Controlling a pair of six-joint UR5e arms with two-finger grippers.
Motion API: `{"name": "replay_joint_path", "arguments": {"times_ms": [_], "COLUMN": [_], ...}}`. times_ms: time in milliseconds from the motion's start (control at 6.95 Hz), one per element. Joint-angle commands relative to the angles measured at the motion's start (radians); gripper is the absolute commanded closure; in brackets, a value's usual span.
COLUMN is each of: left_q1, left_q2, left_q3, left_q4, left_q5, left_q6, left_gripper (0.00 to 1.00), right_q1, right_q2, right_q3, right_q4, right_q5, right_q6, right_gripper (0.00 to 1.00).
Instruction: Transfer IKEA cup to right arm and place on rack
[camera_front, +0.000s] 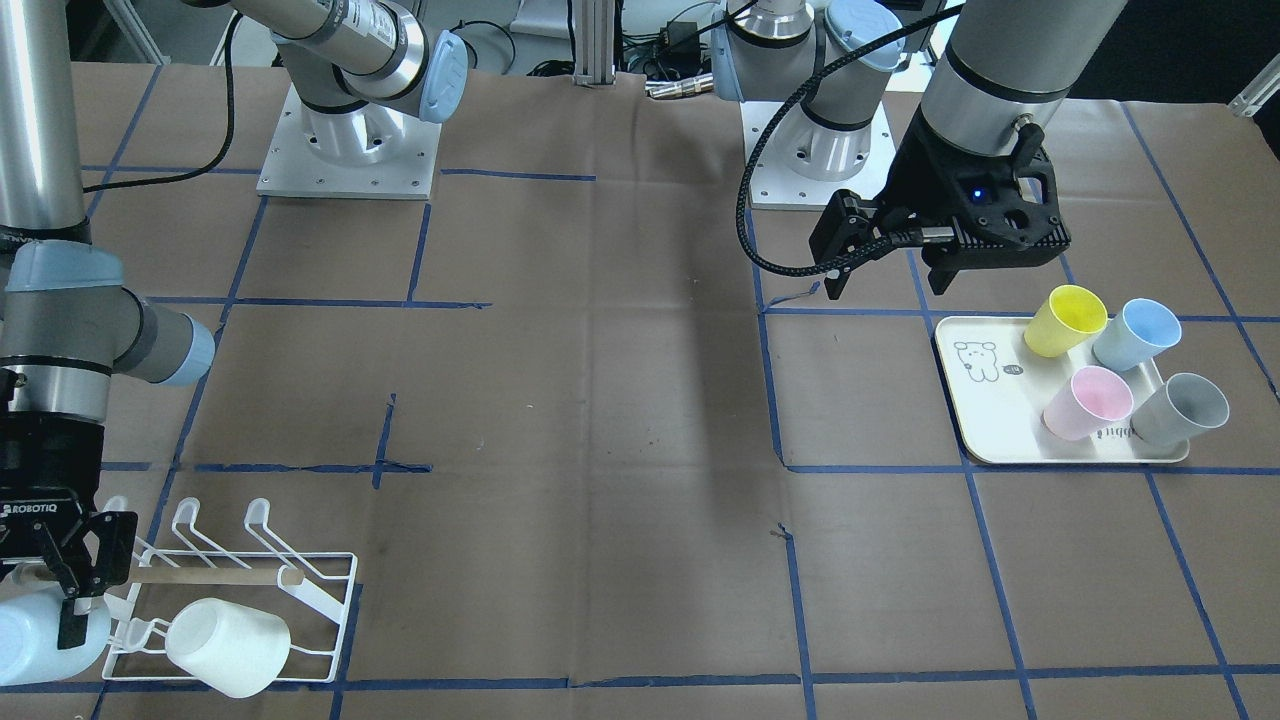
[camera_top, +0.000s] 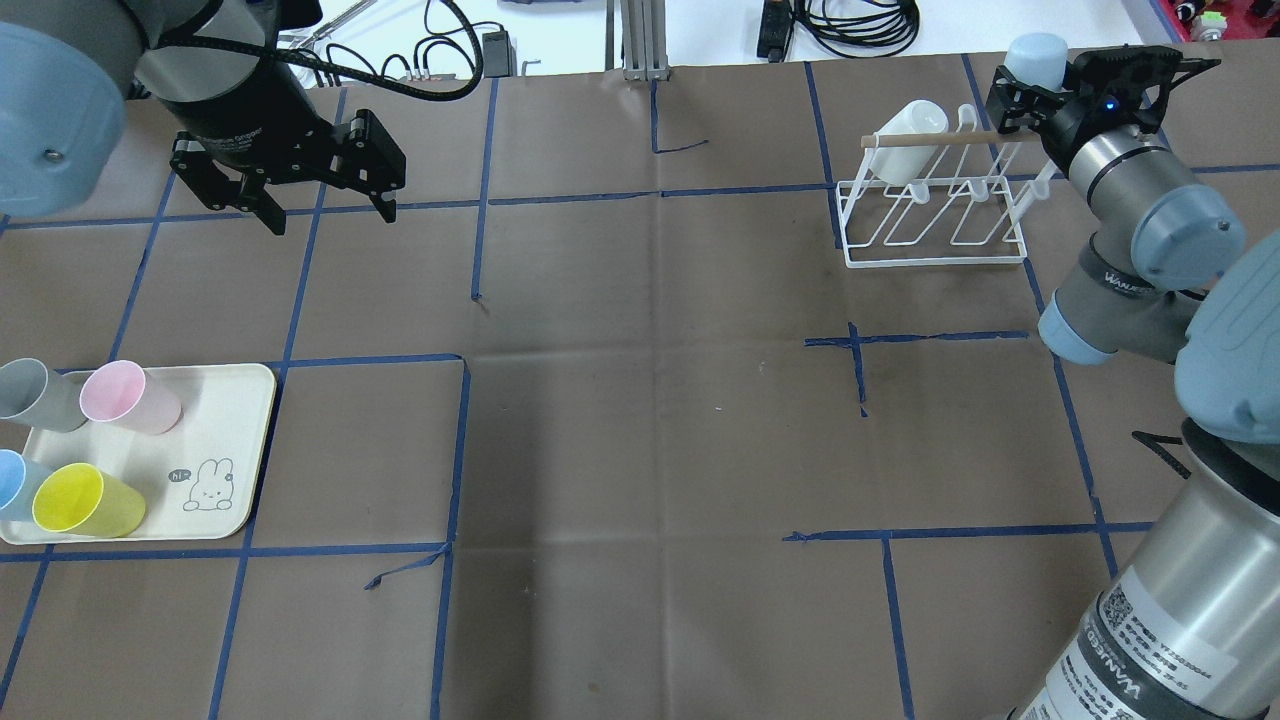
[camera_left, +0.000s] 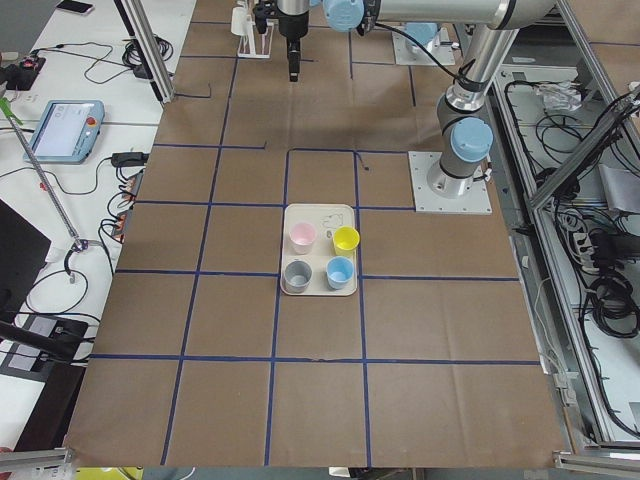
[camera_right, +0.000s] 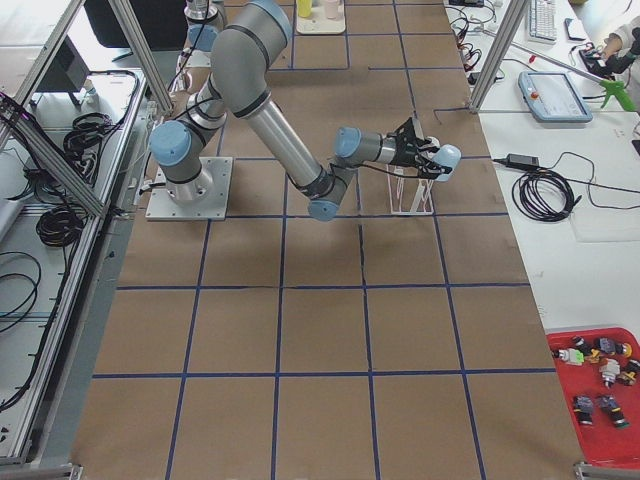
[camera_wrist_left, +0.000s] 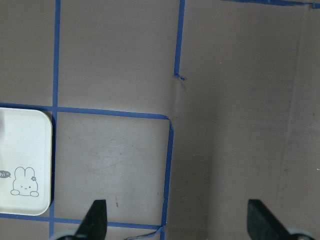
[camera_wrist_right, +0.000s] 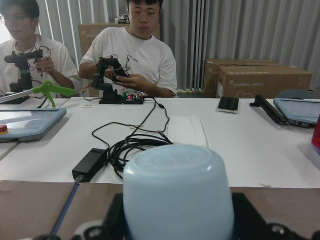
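**A:** What is the right end effector (camera_wrist_right: 179, 222) doing at the rack (camera_top: 935, 235)?

**B:** It is pinching the pale blue cup (camera_top: 1035, 55) between its fingers, right at the rack's end, just beyond the tip of the wooden dowel (camera_top: 940, 141). The cup is lying sideways, with its closed base pointing away from the wrist.

**A:** Is the cup touching a prong?

**B:** I cannot tell. The end effector is covering that spot in every view.

**A:** Is anything sitting on the rack itself?

**B:** A white cup (camera_top: 908, 125) is sitting tilted at the rack's opposite end, near the dowel's other tip.

**A:** Moving away from the rack, where is the left end effector (camera_top: 330, 212) hanging?

**B:** It is hovering well apart from the rack, toward the other end of the table (camera_top: 650, 400), over brown paper crossed by blue tape lines. Its fingers are standing spread wide, and nothing is sitting between them.

**A:** And what is lying farthest from the rack?

**B:** A cream tray (camera_front: 985, 420) with a rabbit drawing is lying there, past the left end effector. Four cups are standing on it, mouths up. The pink cup (camera_front: 1088, 402) and the yellow cup (camera_front: 1065, 320) are standing on the side nearer the rack. The grey cup (camera_front: 1182, 410) and the blue cup (camera_front: 1137, 335) are standing behind them. The rabbit drawing is sitting on the bare part of the tray that is facing the rack.
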Motion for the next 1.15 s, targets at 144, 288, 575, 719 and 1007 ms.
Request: {"name": "replay_joint_path", "arguments": {"times_ms": [144,288,575,719,1007], "left_q1": [0.003,0.005,0.005,0.005,0.005], "left_q2": [-0.002,-0.002,-0.002,-0.002,-0.002], "left_q3": [0.0,0.0,0.0,0.0,0.0], "left_q4": [0.0,0.0,0.0,0.0,0.0], "left_q5": [0.0,0.001,0.003,0.003,0.003], "left_q6": [0.015,0.029,0.058,0.058,0.058], "left_gripper": [0.0,0.0,0.0,0.0,0.0], "right_q1": [0.0,0.0,0.0,0.0,0.002], "right_q2": [0.0,-0.003,-0.05,-0.111,-0.283], "right_q3": [-0.001,-0.004,-0.03,-0.033,-0.022], "right_q4": [0.003,0.01,0.02,0.124,0.463], "right_q5": [0.001,0.001,-0.007,-0.008,-0.016], "right_q6": [0.002,0.002,-0.001,-0.002,-0.019], "right_gripper": [0.01,0.01,0.01,0.0,0.0]}}
